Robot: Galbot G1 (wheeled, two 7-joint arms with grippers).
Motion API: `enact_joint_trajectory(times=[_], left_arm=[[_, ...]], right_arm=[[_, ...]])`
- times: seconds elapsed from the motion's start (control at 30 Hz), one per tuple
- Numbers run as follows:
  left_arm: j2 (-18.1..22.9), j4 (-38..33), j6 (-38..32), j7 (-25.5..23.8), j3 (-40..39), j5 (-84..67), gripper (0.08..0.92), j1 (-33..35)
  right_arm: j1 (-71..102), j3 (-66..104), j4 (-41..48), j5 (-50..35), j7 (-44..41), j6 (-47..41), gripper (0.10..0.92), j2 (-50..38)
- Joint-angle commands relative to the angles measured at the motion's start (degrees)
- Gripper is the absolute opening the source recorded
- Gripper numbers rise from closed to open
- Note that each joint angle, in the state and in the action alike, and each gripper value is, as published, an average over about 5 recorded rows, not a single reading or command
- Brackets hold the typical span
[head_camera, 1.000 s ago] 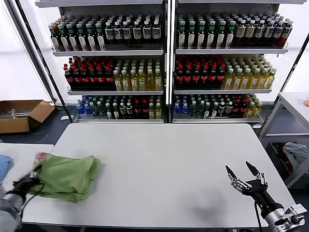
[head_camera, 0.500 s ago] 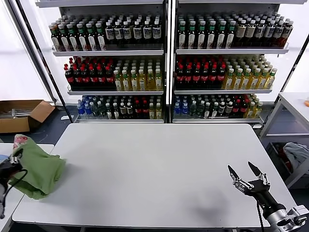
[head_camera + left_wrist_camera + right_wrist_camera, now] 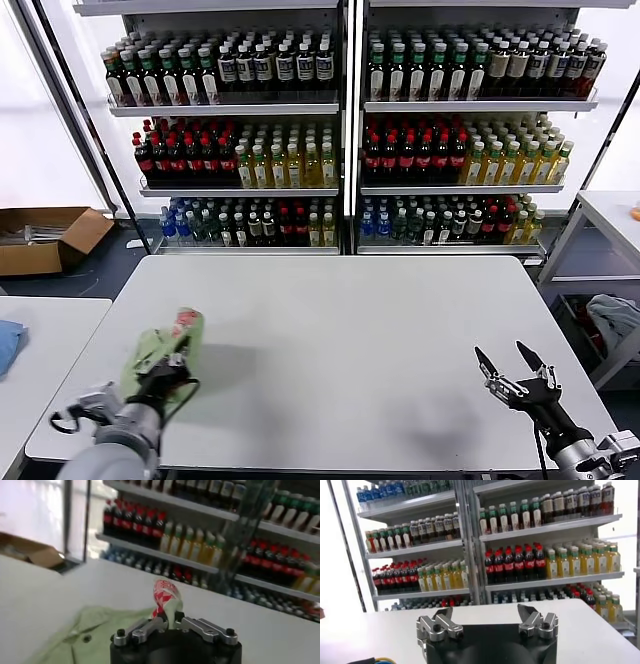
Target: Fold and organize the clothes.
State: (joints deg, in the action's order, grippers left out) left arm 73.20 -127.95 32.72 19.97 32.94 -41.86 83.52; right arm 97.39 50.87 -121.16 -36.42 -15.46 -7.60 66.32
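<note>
A light green shirt point(image 3: 158, 346) with a red-and-white checkered patch at its top is held up over the front left of the grey table point(image 3: 340, 350). My left gripper point(image 3: 166, 364) is shut on a fold of it. In the left wrist view the gripper point(image 3: 169, 617) pinches a green and checkered fold point(image 3: 166, 594), and the rest of the shirt point(image 3: 95, 630) trails over the table. My right gripper point(image 3: 510, 366) is open and empty above the table's front right; the right wrist view shows it point(image 3: 485, 616) with its jaws wide apart.
Shelves of bottles point(image 3: 340, 130) stand behind the table. A second white table point(image 3: 40, 350) with a blue cloth point(image 3: 6, 345) is at the left. A cardboard box point(image 3: 45, 235) lies on the floor at the far left. A side table point(image 3: 605, 225) stands at the right.
The left gripper swung out past the table's left edge with the shirt, then came back to the table's front left. The right gripper drifted slightly lower and stayed open.
</note>
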Motion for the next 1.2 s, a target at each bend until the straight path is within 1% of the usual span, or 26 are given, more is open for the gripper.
enact_joint_trajectory(times=[0.03,0.13,0.23,0.4,0.5,0.67,0.77,0.83,1.0,1.07,1.2], left_arm=[[14.3,3.0,0.3,9.2,-22.8,-3.7,0.116,-4.2],[15.7,3.7,0.2,9.7,-23.2,-5.4,0.116,-6.0],[15.7,3.8,0.3,9.4,-23.2,-6.7,0.116,-7.1],[14.2,2.9,0.4,4.5,-22.3,-5.5,0.116,-6.2],[13.4,1.1,0.3,1.9,-20.1,-6.3,0.138,-6.0],[10.3,-2.5,0.1,-0.3,-13.2,-12.2,0.251,-6.5],[8.1,-3.3,-0.2,-1.9,-8.3,-13.9,0.337,-6.3],[6.5,-3.4,-0.5,-2.9,-4.6,-13.5,0.415,-6.0],[2.5,-2.8,-1.4,-6.1,2.9,-7.9,0.554,-4.0],[2.2,-2.8,-1.6,-6.9,4.5,-5.6,0.614,-3.0],[3.1,-3.3,-2.0,-7.5,4.9,-3.1,0.727,-1.5]], right_arm=[[0.5,-0.1,-0.3,0.4,0.0,-0.4,0.823,0.1],[0.7,-0.5,-0.4,0.6,0.1,-0.6,0.823,-0.1],[0.7,-1.2,-0.6,1.0,0.1,-0.9,0.823,-0.4],[-0.1,-4.8,-1.6,2.4,1.2,-2.8,0.823,-0.8],[-1.0,-9.0,-3.0,2.4,2.6,-5.0,0.823,-1.1],[-4.2,-16.9,-4.1,1.9,5.0,-8.7,0.823,-1.9],[-7.7,-23.0,-3.5,2.0,7.4,-10.7,0.823,-2.8],[-10.5,-28.1,-2.7,1.9,9.1,-11.9,0.823,-3.6],[-19.7,-41.2,2.1,2.0,12.5,-14.6,0.823,-4.1],[-23.3,-45.5,4.8,2.2,13.7,-15.1,0.823,-3.6],[-27.7,-51.4,9.5,2.5,14.7,-16.2,0.823,-2.7]])
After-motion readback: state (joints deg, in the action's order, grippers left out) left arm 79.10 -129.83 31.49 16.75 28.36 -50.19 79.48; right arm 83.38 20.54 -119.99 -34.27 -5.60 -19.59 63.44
